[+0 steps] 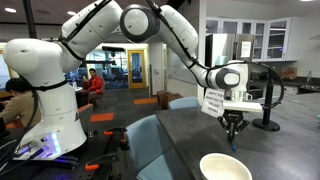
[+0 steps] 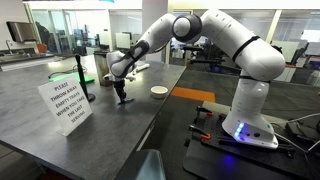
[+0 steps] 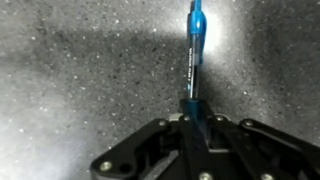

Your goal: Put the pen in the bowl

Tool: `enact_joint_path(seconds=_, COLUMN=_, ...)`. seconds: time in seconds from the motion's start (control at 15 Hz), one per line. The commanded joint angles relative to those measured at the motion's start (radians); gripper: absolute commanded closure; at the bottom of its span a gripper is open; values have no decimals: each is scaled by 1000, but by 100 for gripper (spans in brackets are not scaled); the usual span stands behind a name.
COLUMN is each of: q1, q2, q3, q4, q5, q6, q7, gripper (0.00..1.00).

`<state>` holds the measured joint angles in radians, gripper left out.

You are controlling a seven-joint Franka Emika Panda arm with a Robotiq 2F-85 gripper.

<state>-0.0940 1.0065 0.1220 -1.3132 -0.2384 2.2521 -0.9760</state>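
My gripper (image 3: 192, 108) is shut on the slim blue pen (image 3: 194, 50), which sticks out from between the fingers over the dark speckled table. In both exterior views the gripper (image 1: 232, 128) (image 2: 121, 95) hangs pointing down just above the table. The cream-white bowl (image 1: 225, 167) sits on the table nearer the camera than the gripper in an exterior view. It also shows in an exterior view (image 2: 159, 91) as a small disc off to the gripper's right. The bowl does not show in the wrist view.
A white printed sign (image 2: 65, 103) stands on the dark table (image 2: 140, 120), also seen behind the gripper (image 1: 213, 101). A black stand (image 1: 268, 105) (image 2: 85, 80) is close by. The robot's base (image 2: 250, 120) stands beside the table. People sit in the background (image 1: 92, 85).
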Motion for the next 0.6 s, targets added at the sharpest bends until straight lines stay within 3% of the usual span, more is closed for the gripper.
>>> enact_joint_path(seconds=0.0, q1=9, q2=20, q3=-11, q4=51, q5=5, q6=-48, q7=2, gripper=97)
enact_joint_path(seconds=0.53, q1=-36, q2=-125, q3=-27, q4=-84, q5=16, q6=-64, q7=12, gripper=97)
